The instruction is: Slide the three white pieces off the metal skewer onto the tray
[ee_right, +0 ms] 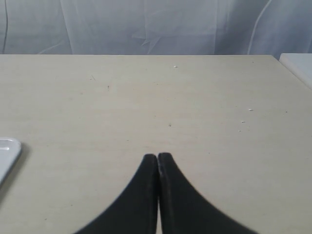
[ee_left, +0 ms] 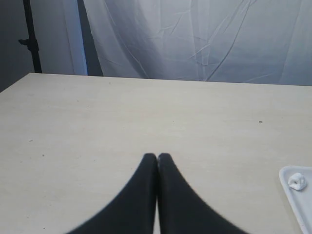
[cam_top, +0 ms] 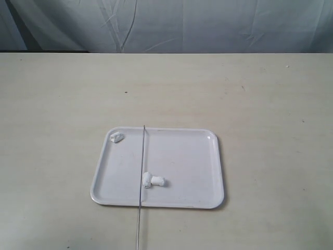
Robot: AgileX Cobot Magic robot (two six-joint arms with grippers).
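Note:
The white tray lies on the table in the exterior view. The thin metal skewer rests across its left part and sticks out over the near rim. One white piece sits loose in the tray's far left corner. Two more white pieces lie together beside the skewer near the front; I cannot tell whether they are threaded on it. Neither arm shows in the exterior view. My left gripper is shut and empty over bare table, with the tray corner and a white piece off to one side. My right gripper is shut and empty.
A pale curtain hangs behind the table's far edge. A dark stand rises beyond the table in the left wrist view. In the right wrist view a tray corner shows at one side and a white surface beyond the table's edge.

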